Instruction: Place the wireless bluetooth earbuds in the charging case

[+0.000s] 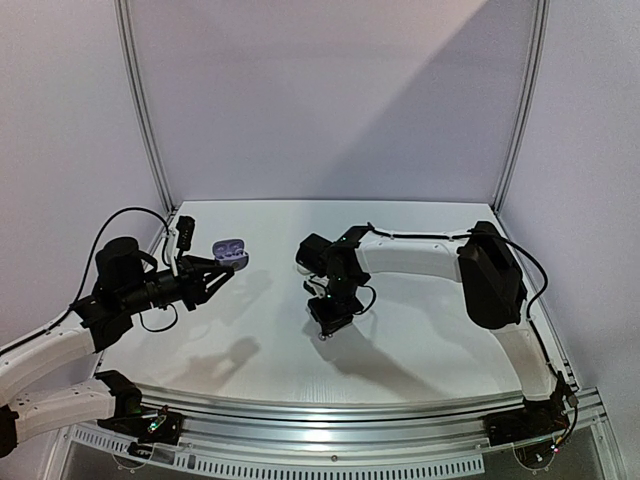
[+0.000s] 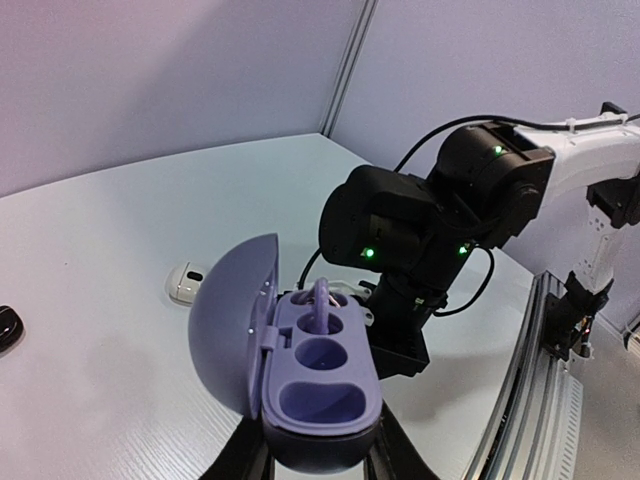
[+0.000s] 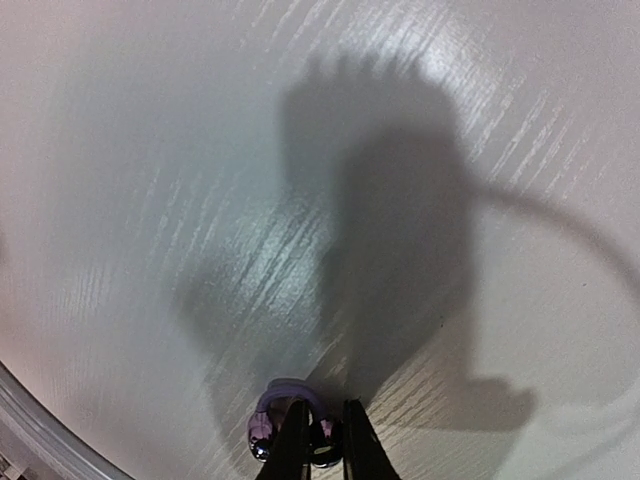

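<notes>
A purple charging case (image 2: 322, 395) is clamped at its base in my left gripper (image 2: 320, 465), held above the table with its lid (image 2: 232, 335) swung open to the left. One purple clip-shaped earbud (image 2: 322, 300) stands in the far socket; the two nearer sockets are bare. From above, the case (image 1: 231, 251) sits at the left gripper's (image 1: 216, 270) tip. My right gripper (image 3: 322, 432) points down at the table. Its narrow jaws are pinched on one end of a second purple earbud (image 3: 268, 412), which lies on the surface. In the top view, this gripper (image 1: 325, 332) is mid-table.
A small white rounded object (image 2: 186, 282) lies on the table behind the case lid, and a black one (image 2: 6, 326) shows at the left edge. The right arm's wrist (image 2: 420, 225) is close beyond the case. A metal rail (image 1: 330, 405) borders the near table edge.
</notes>
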Tool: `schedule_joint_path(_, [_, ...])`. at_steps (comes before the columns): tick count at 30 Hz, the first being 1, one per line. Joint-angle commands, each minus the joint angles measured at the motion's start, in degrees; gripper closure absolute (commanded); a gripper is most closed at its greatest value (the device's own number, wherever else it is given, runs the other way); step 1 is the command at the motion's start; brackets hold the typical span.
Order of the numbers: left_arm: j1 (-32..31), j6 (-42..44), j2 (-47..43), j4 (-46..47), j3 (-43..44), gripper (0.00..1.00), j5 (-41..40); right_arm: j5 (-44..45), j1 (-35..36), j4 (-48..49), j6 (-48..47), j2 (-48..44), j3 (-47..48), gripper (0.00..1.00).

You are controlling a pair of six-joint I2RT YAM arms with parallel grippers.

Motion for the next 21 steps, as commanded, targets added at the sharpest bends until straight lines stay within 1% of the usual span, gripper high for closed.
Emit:
schedule_joint_path(1, [0.7,0.2,-0.4,1.4,-1.0,1.0,-0.1,1.6,0.1,-0.4,-0.2,-1.4,0.3,0.95])
schedule_joint_path(6, [0.7,0.6,-0.6,1.6,-1.0,1.0,-0.5,5.1,0.2,1.4,0.7,-6.3,0.0,0.98])
schedule_joint_path(8, [0.7,0.7,-0.6,2.0,-1.0,1.0,-0.9,7.9,0.6,3.3,0.9,-8.8,0.1,0.98])
schedule_joint_path(13, [0.6,2.8,-1.2,6.2,-0.7,1.0,-2.0,20.3,3.3,9.6,-0.7,-17.9,4.0,1.0])
schedule_joint_path(17, [-0.5,8.5,-1.0,12.2,-0.6,1.0,-5.3,29.7,7.9,18.5,-7.5,-23.5,6.5,1.0])
schedule_joint_path(21, [-3.5,12.8,1.2,20.5,-0.7,1.0,-7.9,34.1,11.6,29.2,-13.8,-25.9,6.6,1.0])
